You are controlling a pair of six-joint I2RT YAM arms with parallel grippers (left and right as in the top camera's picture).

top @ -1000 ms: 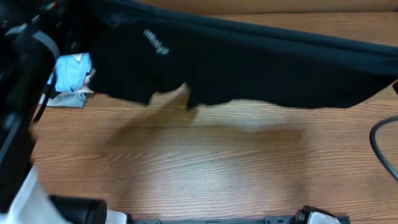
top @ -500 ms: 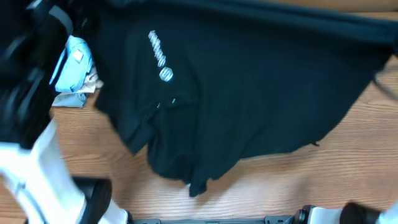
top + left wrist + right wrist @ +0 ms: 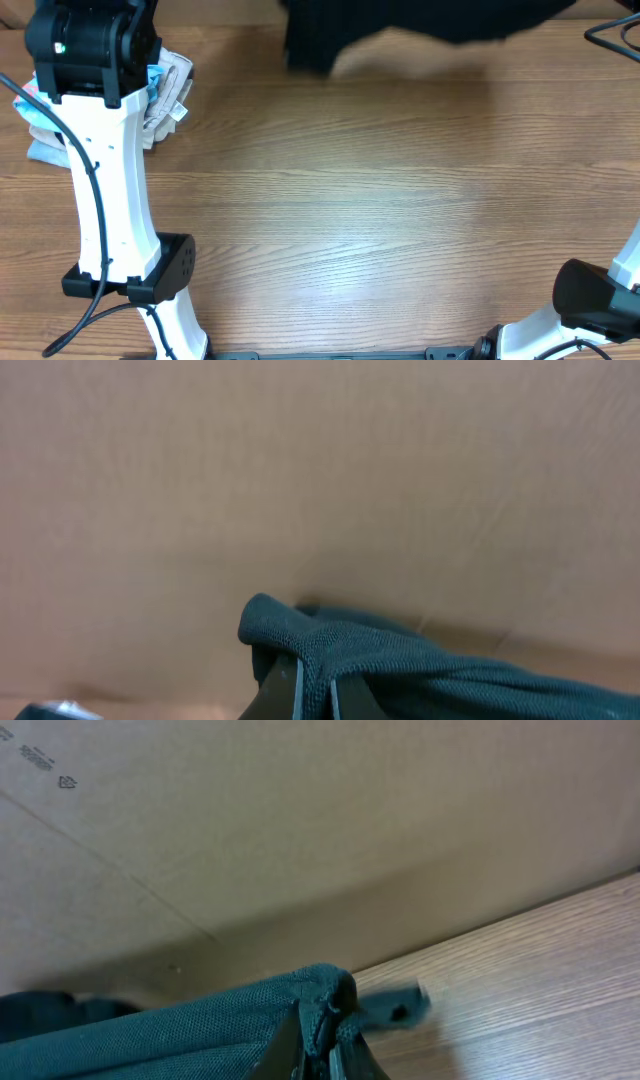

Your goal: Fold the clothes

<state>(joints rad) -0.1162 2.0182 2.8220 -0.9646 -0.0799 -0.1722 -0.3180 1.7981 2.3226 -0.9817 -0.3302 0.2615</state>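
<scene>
Up at the far edge of the light brown wooden table (image 3: 380, 200), only a strip of the plain black soft fabric shirt (image 3: 420, 20) shows from overhead. Half a second ago it was held up in the air above the tabletop with its white logo showing; now the logo is out of sight and the wood below lies bare. The white left arm (image 3: 105, 180) stands upright on the left side, where before it was a blur. Behind its black head sits the crumpled pile of light blue and beige garments (image 3: 165, 95), about where it was. In the wrist views, the left gripper (image 3: 305, 678) is pinched tight on a bunched fold of the shirt (image 3: 400, 660), and the right gripper (image 3: 318, 1042) is clamped on another fold (image 3: 180, 1030), both in front of a plain brown cardboard wall (image 3: 320, 460).
</scene>
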